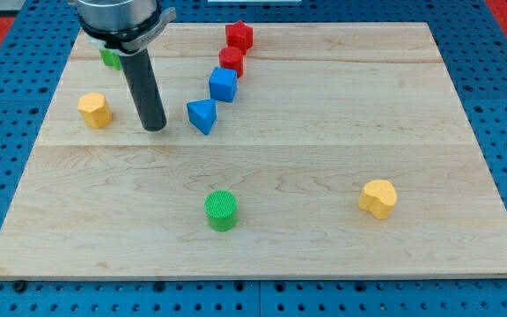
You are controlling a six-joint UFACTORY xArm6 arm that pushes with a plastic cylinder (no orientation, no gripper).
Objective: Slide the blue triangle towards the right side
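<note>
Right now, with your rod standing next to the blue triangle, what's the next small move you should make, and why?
Probably a short push toward the view's right. My tip stands just on the view's left of the blue triangle, about level with it, so sliding rightward should meet it and carry it along. The blue cube sits close above it, so I'd keep the push level.

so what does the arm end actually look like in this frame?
A straight, dark, near-black glossy rod hangs from a wider grey metallic collar at the view's top. My tip is the rod's plain blunt lower end. No cables or markings show. The tip sits just left of the blue triangle in view.
</note>
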